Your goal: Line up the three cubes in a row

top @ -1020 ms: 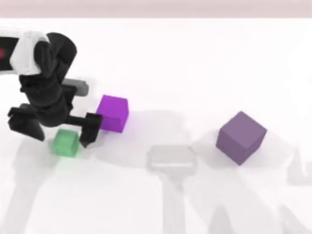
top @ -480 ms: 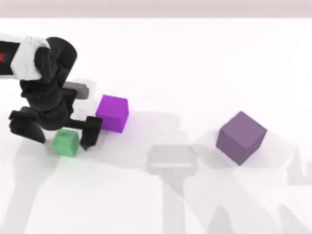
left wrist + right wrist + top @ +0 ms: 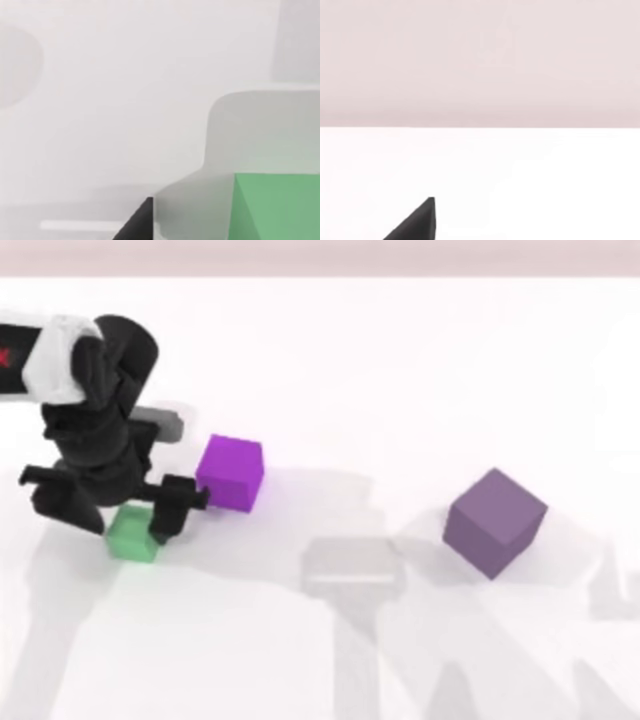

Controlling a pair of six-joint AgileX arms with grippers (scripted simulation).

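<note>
left gripper [image 3: 118, 512] at the frame's left, fingers spread astride the green cube [image 3: 132, 536], not pinching | magenta cube [image 3: 232, 473] just right of it | greyish-purple cube [image 3: 495, 522] well apart, right of centre | right gripper: only a dark tip [image 3: 415, 224], state unclear

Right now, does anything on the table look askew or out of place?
The big dull purple cube sits alone toward the table's right, turned cornerwise and far from the magenta cube and the green cube. The left tool straddles the green one. Nothing looks damaged.
</note>
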